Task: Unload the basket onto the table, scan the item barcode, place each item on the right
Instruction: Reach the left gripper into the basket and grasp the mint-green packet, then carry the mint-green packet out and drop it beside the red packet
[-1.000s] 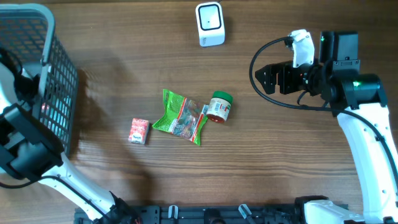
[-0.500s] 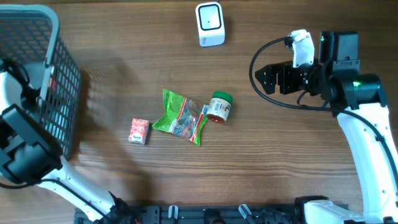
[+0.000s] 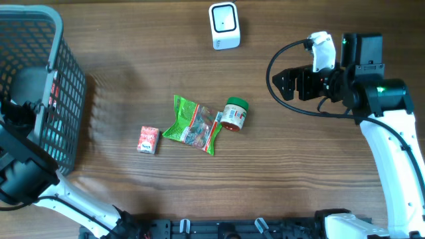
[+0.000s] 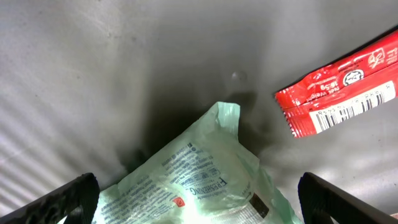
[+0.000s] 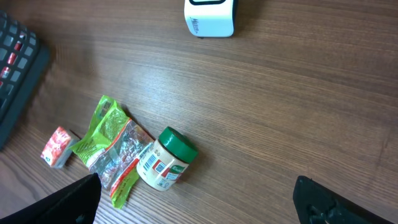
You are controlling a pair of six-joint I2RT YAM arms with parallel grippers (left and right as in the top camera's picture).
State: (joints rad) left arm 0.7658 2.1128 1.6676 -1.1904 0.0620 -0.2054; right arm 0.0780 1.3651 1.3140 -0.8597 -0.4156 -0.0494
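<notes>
My left gripper (image 4: pixel 199 208) hangs wide open inside the mesh basket (image 3: pixel 66 93); crinkly pale green pouch (image 4: pixel 186 180) lies just below between its fingers, glossy red sachet (image 4: pixel 339 87) barcode-up just beside; my right gripper (image 5: pixel 199 205) gapes empty over the wood table (image 3: pixel 299 166); boxy white scanner (image 3: pixel 224 25) sits well apart; basket walls close in.

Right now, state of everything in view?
left gripper: open, inside basket
right gripper: open, empty
jar: on its side, lid on
green packet: lying flat, untouched
red carton: lying down, untouched
red sachet: in basket, barcode up
pale green bag: in basket, crumpled
scanner: untouched
</notes>
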